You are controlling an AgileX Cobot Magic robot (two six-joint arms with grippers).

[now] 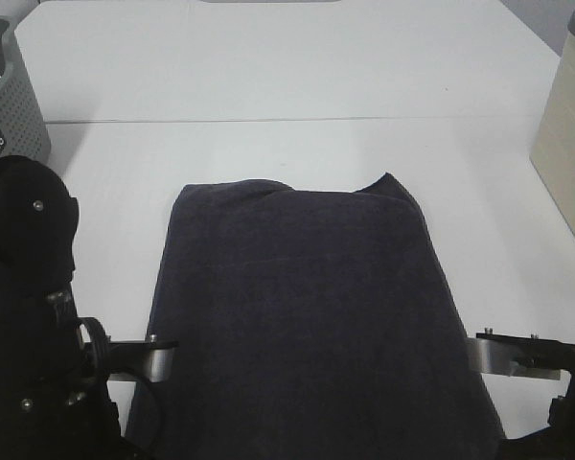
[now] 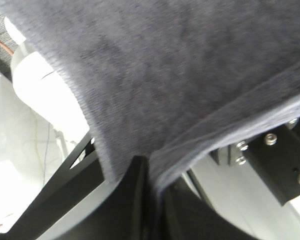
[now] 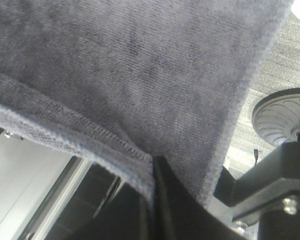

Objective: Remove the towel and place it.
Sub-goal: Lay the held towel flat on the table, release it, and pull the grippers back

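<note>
Pinching towel (image 1: 307,307) hem, fingers (image 3: 163,202) show in wrist views only.

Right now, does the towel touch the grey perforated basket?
No: bare table separates the towel from the basket in the corner.

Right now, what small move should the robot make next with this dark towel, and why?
Probably let go: the towel lies spread across the table, with only its near end pinched in the left fingers and right fingers, so opening them should finish placing it.
</note>
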